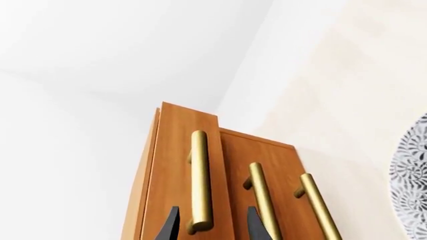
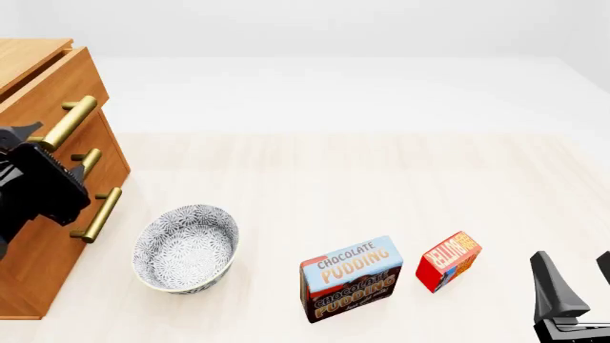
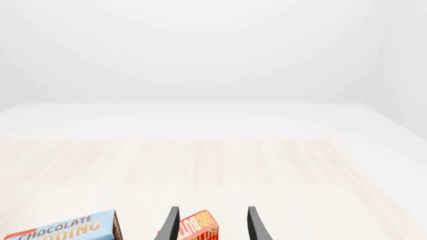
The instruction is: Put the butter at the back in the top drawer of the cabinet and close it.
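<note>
The butter point(image 2: 448, 260), a small red box with an orange end, lies on the table near the front right; the right wrist view catches it as the butter point(image 3: 199, 228). My right gripper point(image 2: 576, 270) hangs open to its right, apart from it, and its fingers point(image 3: 175, 220) are empty. The cabinet point(image 2: 38, 264) stands at the left. Its top drawer point(image 1: 177, 165) sits slightly out from the two below. My left gripper point(image 1: 213, 210) is open, its fingers on either side of the lower end of the top drawer's brass handle point(image 1: 199, 180), not touching it.
A patterned grey bowl point(image 2: 186, 246) sits just right of the cabinet, also seen as the bowl point(image 1: 410, 180). A blue-and-brown Chocolate Pudding box point(image 2: 351, 279) stands left of the butter. The two lower drawer handles point(image 2: 98, 213) stick out from the cabinet front.
</note>
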You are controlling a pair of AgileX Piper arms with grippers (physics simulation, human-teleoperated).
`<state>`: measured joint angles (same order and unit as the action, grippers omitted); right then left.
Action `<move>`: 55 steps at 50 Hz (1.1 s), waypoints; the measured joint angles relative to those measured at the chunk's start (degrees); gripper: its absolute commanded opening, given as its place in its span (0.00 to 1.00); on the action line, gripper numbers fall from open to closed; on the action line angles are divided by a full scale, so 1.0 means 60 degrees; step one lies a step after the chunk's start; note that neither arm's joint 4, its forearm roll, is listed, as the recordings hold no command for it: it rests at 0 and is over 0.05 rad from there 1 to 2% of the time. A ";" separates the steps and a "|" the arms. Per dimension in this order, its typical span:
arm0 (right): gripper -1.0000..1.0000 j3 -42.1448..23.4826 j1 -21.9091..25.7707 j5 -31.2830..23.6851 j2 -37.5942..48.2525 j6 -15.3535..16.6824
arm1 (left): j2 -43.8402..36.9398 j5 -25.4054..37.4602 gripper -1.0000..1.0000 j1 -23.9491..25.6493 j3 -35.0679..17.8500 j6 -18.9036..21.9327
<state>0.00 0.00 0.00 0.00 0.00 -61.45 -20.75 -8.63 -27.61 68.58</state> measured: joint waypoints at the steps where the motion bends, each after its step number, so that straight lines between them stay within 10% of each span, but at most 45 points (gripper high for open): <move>1: 1.00 0.0000 0.0000 0.0000 0.0000 0.0000 | -0.0011 -0.0010 1.00 -0.0001 -0.0003 0.0004; 8: 1.00 0.0000 0.0000 0.0000 0.0000 0.0000 | -0.0084 -0.0056 1.00 -0.0007 -0.0036 0.0013; 9: 1.00 0.0000 0.0000 0.0000 0.0000 0.0000 | -0.0097 -0.0066 0.00 -0.0006 -0.0039 0.0015; 55: 1.00 0.0000 0.0000 0.0000 0.0000 0.0000 | 0.0103 0.0289 0.00 0.0425 -0.0293 -0.0070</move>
<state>0.00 0.00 0.00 0.00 0.00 -60.83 -19.01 -6.08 -29.37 68.15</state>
